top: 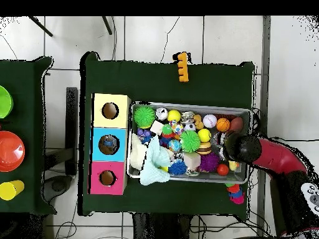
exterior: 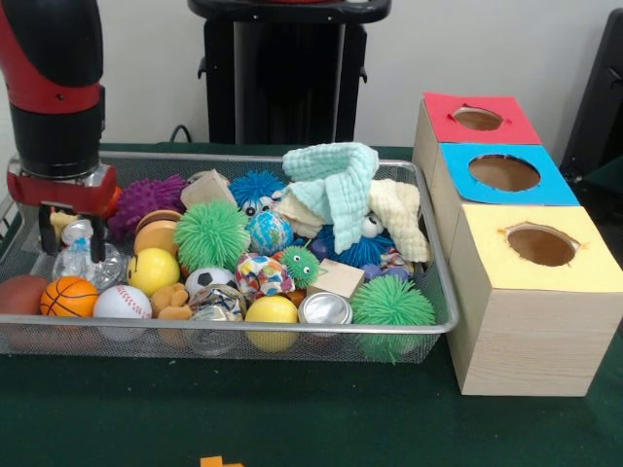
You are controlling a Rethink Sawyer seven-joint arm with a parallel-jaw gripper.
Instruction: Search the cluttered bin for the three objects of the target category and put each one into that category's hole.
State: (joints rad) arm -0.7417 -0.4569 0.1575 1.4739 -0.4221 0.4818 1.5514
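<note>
The silver wire-mesh bin [exterior: 292,331] is heaped with spiky green balls [exterior: 211,233], a basketball [exterior: 68,297], a baseball [exterior: 122,303], a yellow ball [exterior: 153,269], a tin can [exterior: 324,309], wooden blocks [exterior: 338,277] and pale cloths [exterior: 336,180]. My gripper [exterior: 72,251] hangs over the bin's left end in the front view. It is open, with its fingers [exterior: 98,245] on either side of a crumpled clear plastic piece [exterior: 78,261]. Three wooden boxes stand beside the bin, with a red-topped hole [exterior: 477,119], a blue-topped hole [exterior: 503,172] and a yellow-topped hole [exterior: 541,243]. In the overhead view the arm [top: 244,148] covers the gripper.
An orange block [top: 181,66] lies on the green table beyond the bin [top: 193,104]. Small coloured toys [top: 235,194] sit outside the bin near the arm. A side table holds a green bowl [top: 3,101], a red bowl [top: 9,150] and a yellow cup [top: 9,189].
</note>
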